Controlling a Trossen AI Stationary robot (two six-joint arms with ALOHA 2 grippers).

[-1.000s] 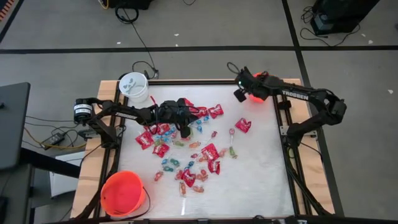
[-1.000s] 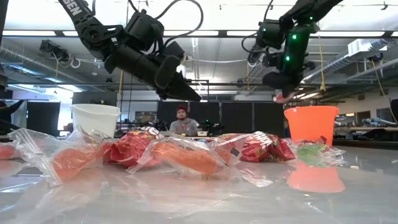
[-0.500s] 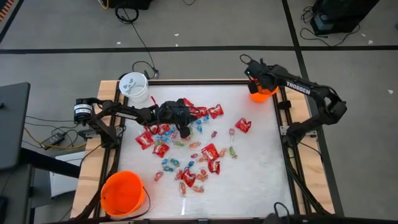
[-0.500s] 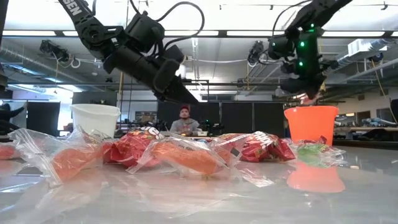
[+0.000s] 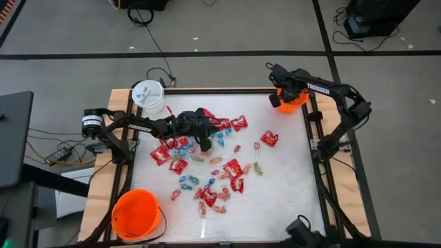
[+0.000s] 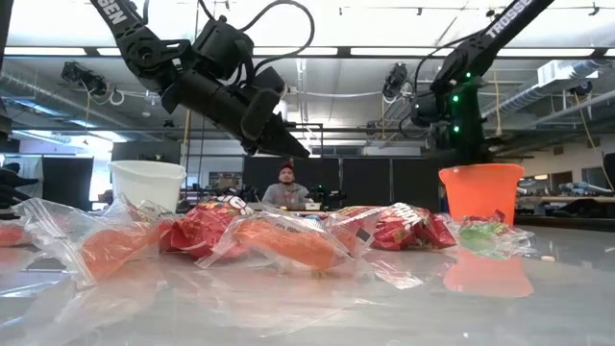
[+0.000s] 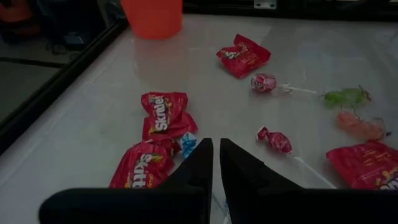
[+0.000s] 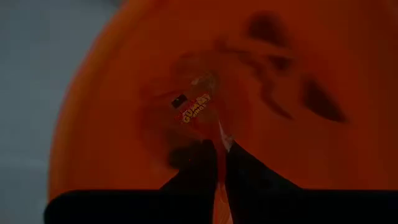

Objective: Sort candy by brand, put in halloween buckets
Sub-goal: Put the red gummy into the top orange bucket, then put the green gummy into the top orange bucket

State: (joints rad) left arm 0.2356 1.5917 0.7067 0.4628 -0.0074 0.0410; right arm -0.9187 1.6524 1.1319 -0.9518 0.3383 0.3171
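The candy lies spread over the middle of the table (image 5: 207,162): red packets (image 7: 165,115), small blue pieces and clear-wrapped lollipops (image 7: 267,83). My left gripper (image 5: 204,143) hovers shut above the pile's far-left part (image 7: 213,152), holding nothing. My right gripper (image 5: 284,98) reaches down into the small orange bucket (image 5: 294,103) at the far right corner, shut on a red candy packet (image 8: 196,112). In the low view the bucket's rim (image 6: 480,171) hides its fingertips. The white bucket (image 5: 147,96) stands at the far left corner, the larger orange bucket (image 5: 136,213) at the near left. My right gripper pinches the red packet by its clear wrapper edge (image 8: 222,144) between the two fingers. The fingers (image 8: 193,165) point down into the small orange bucket from above. The packet hangs beyond the fingertips inside the bucket; whether it touches the bottom, I cannot tell.
Free white tabletop lies along the right side and near right corner (image 5: 289,193). A person sits in the room behind the table (image 6: 286,187). Cables and a black motor sit off the table's left edge (image 5: 89,122).
My right gripper, carrying the candy, has moved toward the table's right from beside the small orange bucket to above it, then come down into the bucket's mouth. My left arm has kept still over the pile.
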